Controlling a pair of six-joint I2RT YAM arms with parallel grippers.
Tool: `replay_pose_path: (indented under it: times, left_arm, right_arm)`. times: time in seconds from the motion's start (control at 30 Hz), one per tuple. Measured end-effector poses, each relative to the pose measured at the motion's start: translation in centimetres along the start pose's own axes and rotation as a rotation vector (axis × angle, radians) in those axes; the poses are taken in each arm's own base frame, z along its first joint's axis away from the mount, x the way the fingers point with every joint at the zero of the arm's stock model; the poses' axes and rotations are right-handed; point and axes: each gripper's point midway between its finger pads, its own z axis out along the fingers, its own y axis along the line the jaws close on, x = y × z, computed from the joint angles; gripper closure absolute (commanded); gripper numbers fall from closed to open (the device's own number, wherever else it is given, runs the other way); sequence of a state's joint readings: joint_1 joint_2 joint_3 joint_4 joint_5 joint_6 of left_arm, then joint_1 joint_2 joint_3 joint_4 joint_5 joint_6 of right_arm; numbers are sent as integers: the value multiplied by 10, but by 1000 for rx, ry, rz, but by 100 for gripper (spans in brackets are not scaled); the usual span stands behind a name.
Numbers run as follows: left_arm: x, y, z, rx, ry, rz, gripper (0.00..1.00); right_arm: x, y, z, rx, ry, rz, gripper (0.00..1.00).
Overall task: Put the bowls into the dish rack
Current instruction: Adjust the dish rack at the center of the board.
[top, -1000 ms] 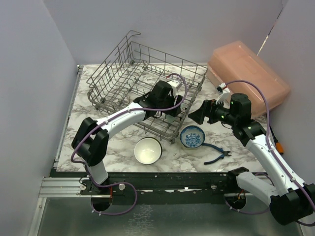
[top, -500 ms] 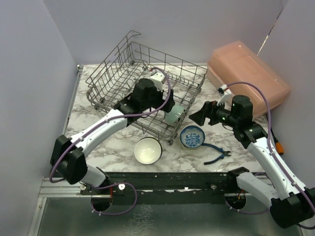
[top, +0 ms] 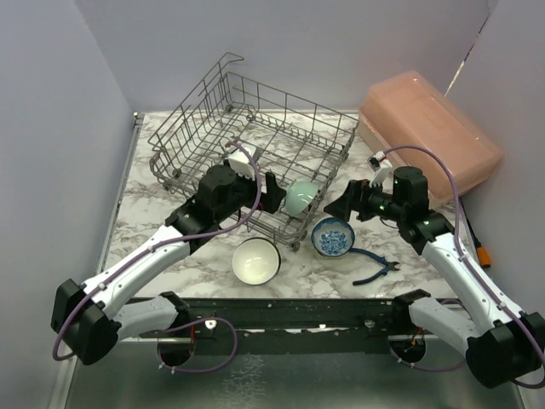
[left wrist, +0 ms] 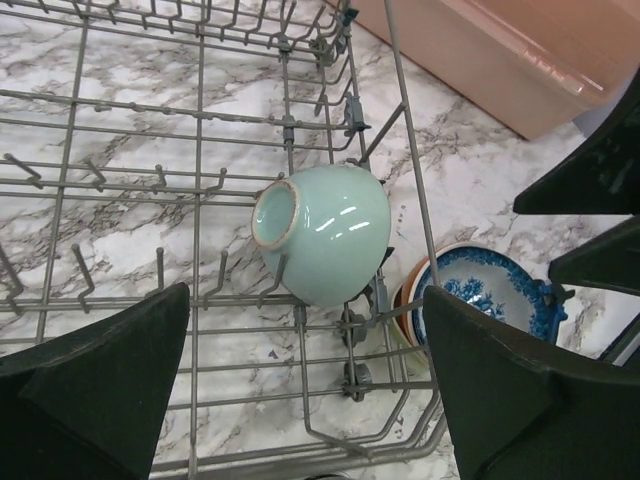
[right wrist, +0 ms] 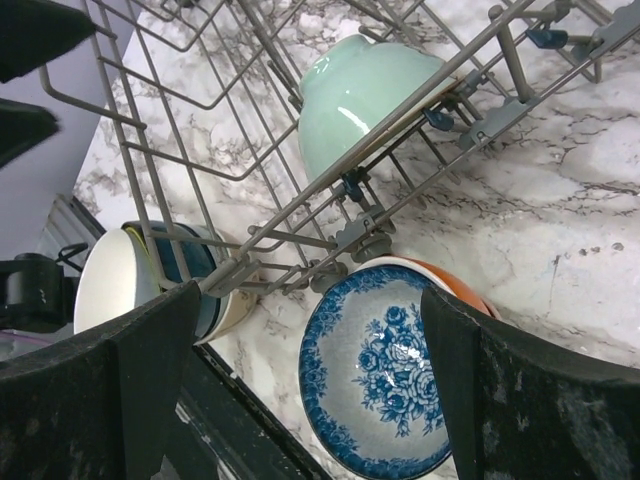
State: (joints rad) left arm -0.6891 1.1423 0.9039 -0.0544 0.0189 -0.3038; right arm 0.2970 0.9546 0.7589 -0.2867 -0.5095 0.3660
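Marble worktop [top: 136, 196], near edge: white bowl [top: 255, 260] and blue-patterned bowl [top: 332, 236] wait outside the rack. Right jaws gape empty above the blue one; probably the next pick, needing a rim pinch. Left jaws wide open, empty. Mint bowl [left wrist: 325, 232] lies sideways in the dish rack's [top: 289, 102] near-right corner, axis level, foot toward the left arm.

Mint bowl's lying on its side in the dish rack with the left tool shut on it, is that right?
No: the left tool is open, its fingers wide apart and clear of the mint bowl, which does lie on its side in the dish rack. The left wrist view shows it.
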Motion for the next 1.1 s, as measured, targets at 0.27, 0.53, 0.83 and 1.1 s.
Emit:
replay_pose_path:
  times: [0.27, 0.53, 0.83, 1.1]
  left_arm:
    - [-31, 17, -50, -128, -119, -44, 2]
    - [-13, 59, -76, -384, -59, -112, 11]
    - [13, 86, -69, -528, 21, -154, 43]
    - [16, 93, -63, -551, 46, -156, 63]
  right_arm:
    - [10, -5, 20, -34, 67, 52, 6]
    - [6, -10, 42, -62, 94, 90, 10]
    - [3, -16, 60, -70, 114, 110, 33]
    - [-13, -16, 65, -67, 98, 67, 57]
